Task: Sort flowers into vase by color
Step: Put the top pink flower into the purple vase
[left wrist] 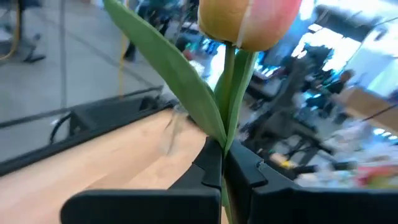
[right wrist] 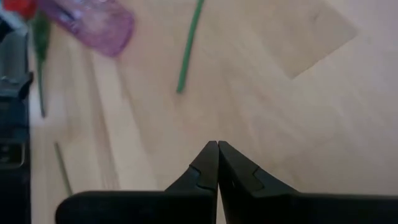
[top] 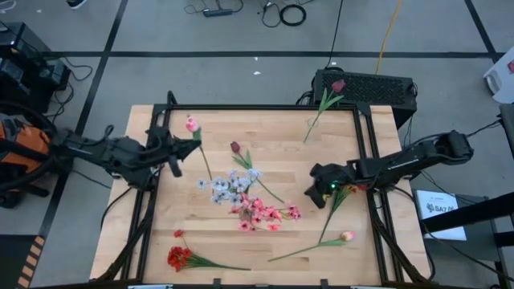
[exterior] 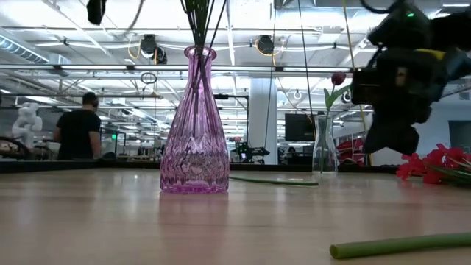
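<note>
My left gripper (top: 195,144) is over the table's left part, shut on a pink-and-yellow tulip (top: 192,124), whose head (left wrist: 249,22) stands above the fingers. My right gripper (top: 310,195) is shut and empty, over bare wood (right wrist: 217,146) right of the middle. A purple glass vase (exterior: 193,125) stands upright with several stems in it and also shows in the right wrist view (right wrist: 93,18). A clear vase (exterior: 322,151) holds a red tulip (top: 337,84). A dark red tulip (top: 235,148), a blue-white spray (top: 233,185), a pink spray (top: 261,213), a red spray (top: 178,257) and another pink tulip (top: 347,236) are spread about the table. My left gripper pinches the tulip's green stalk (left wrist: 225,140) between its two fingertips, a little below the head, together with the base of a long leaf (left wrist: 168,68). The fingers come from the table's left and lie across the stalk. The head stands above them; the stalk's lower part (top: 206,164) runs on below.
A black frame (top: 257,107) borders the wooden table. A black box (top: 365,87) sits beyond the far right corner. A loose green stalk (exterior: 397,246) lies close to the low camera. A person (exterior: 77,132) stands in the room far behind.
</note>
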You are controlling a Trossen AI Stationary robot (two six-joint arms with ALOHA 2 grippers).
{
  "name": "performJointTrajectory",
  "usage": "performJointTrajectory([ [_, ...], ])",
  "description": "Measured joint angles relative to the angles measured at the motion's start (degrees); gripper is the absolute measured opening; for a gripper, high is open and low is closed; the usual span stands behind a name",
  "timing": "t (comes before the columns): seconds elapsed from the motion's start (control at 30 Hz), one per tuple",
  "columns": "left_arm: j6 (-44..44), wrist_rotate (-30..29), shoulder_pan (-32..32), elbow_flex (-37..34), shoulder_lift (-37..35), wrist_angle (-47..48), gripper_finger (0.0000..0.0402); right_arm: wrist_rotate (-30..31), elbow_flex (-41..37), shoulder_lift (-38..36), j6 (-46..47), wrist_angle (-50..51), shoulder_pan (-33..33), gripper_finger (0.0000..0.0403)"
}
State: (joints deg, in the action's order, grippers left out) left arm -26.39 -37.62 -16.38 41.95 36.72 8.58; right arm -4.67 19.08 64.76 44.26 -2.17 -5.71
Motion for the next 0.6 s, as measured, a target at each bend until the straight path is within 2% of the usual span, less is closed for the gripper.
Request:
performJointTrajectory([
  [0.13, 2.89, -1.49, -5.61, 0.14, 2.18, -5.39, 0.0002, 0.02, -3.65, -3.44, 0.33, -0.23, -1.56, 0.0],
  [0.33, 8.52, -1.75, -13.38, 0.03, 4.19, -7.45, 0.0001, -0.13, -7.17, -5.96, 2.61, -0.19, -2.34, 0.0],
  [0.6, 16.26, -1.9, -23.07, 0.09, 4.04, -15.09, 0.0001, -0.18, -7.64, -6.07, 1.49, 0.01, -2.34, 0.0],
])
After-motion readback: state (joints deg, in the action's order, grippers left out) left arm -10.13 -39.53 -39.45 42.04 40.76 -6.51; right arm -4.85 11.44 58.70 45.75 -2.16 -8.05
